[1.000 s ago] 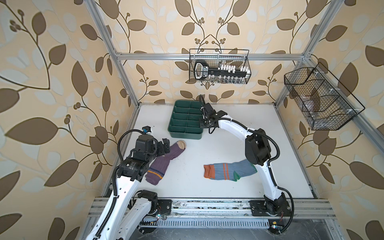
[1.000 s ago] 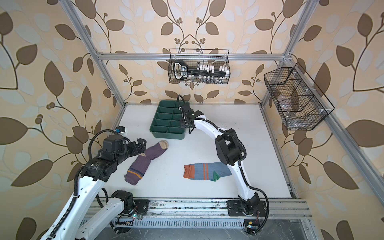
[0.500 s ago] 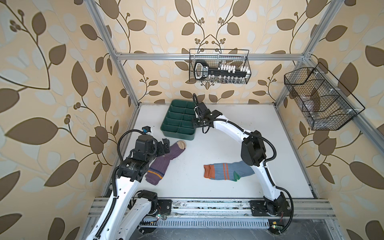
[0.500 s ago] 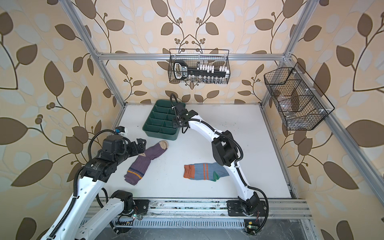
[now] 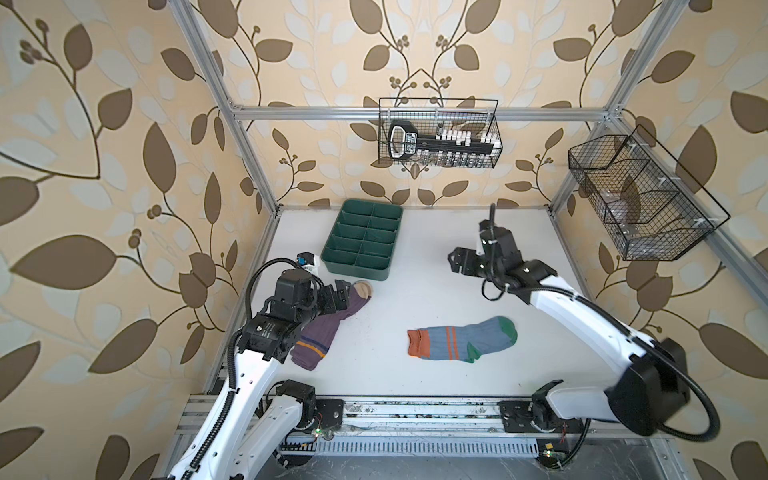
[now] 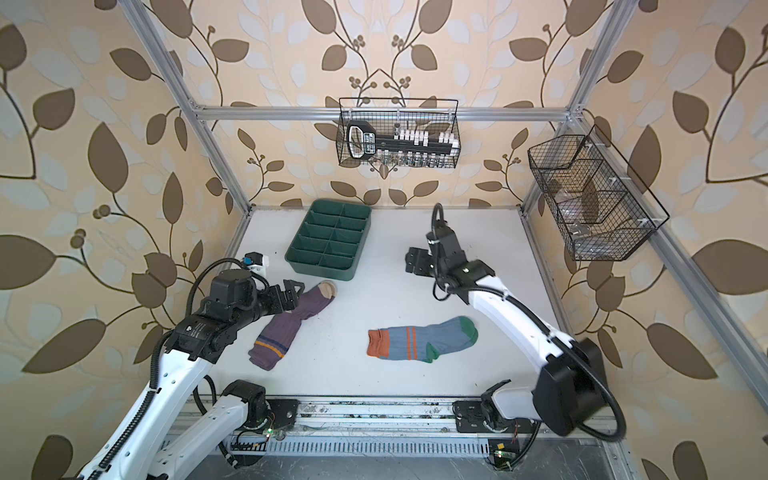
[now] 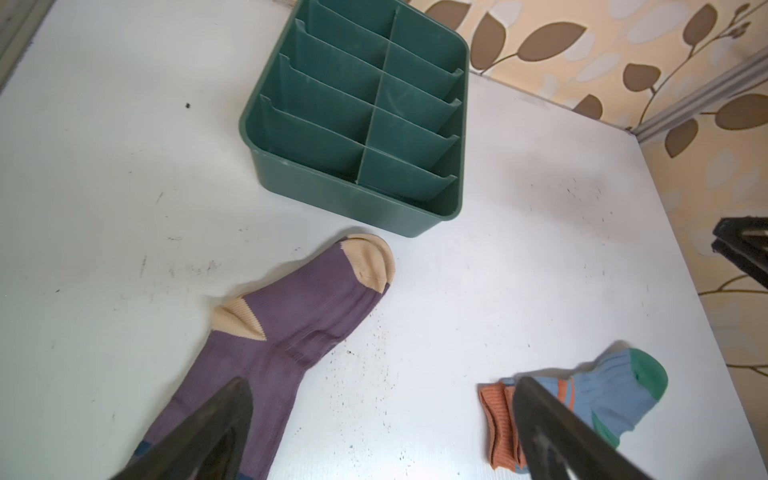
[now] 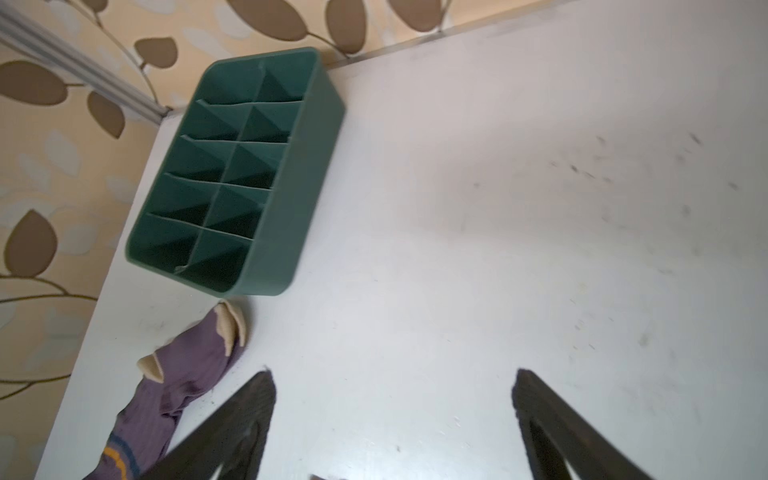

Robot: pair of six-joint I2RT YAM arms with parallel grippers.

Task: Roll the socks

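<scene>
Blue sock (image 7: 615, 397) outside right wrist view

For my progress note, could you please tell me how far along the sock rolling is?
Done: nothing yet; the purple sock and the blue sock both lie unrolled on the table. In hand: nothing is gripped; the left gripper hangs open over the purple sock, and the right gripper is open above the table. Left: rolling both socks; the green tray is empty.
</scene>
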